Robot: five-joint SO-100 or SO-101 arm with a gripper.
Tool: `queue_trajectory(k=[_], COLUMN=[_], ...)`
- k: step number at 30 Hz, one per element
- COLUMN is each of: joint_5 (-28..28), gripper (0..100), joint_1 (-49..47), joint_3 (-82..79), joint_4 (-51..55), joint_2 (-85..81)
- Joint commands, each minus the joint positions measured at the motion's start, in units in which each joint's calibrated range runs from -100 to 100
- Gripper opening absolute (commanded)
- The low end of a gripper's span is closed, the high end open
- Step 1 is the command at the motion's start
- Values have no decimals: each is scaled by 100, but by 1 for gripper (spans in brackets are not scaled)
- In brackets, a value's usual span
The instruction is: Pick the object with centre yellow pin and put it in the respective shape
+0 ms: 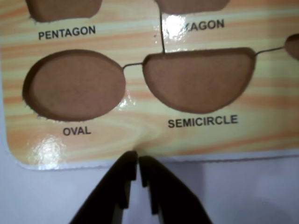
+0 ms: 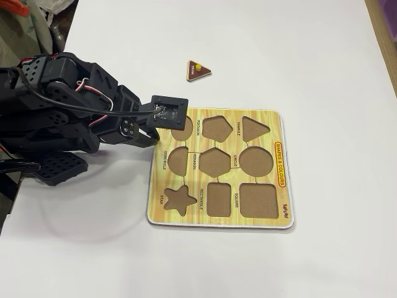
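A brown triangle piece with a yellow centre pin (image 2: 198, 70) lies on the white table beyond the shape board, apart from the arm. The wood-print board (image 2: 282, 171) has empty cutouts; its triangle cutout (image 2: 254, 128) is in the far row. My gripper (image 2: 151, 139) hovers at the board's left edge as the fixed view shows it. In the wrist view the gripper (image 1: 138, 159) has its dark jaws together and empty, tips at the board's edge (image 1: 140, 140) between the oval cutout (image 1: 74, 86) and the semicircle cutout (image 1: 198, 79). The triangle piece is out of the wrist view.
The arm's black body and cables (image 2: 56, 112) fill the left of the fixed view. The board also has pentagon, hexagon, circle, star (image 2: 180, 198), rectangle and square cutouts. White table (image 2: 298, 56) surrounds the board.
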State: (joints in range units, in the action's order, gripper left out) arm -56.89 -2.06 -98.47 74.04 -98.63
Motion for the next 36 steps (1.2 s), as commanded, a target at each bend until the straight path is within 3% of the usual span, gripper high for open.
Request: queue_trajectory(k=[1, 10, 15, 28, 36], joint_5=[-22, -85, -85, -69, -85], gripper=[2, 2, 2, 2, 2], joint_1=[30, 10, 1, -58, -1152], joint_3=[-45, 54, 908, 4451, 6043], joint_4=[81, -126, -118, -22, -31], joint_2=[72, 181, 574, 4114, 5871])
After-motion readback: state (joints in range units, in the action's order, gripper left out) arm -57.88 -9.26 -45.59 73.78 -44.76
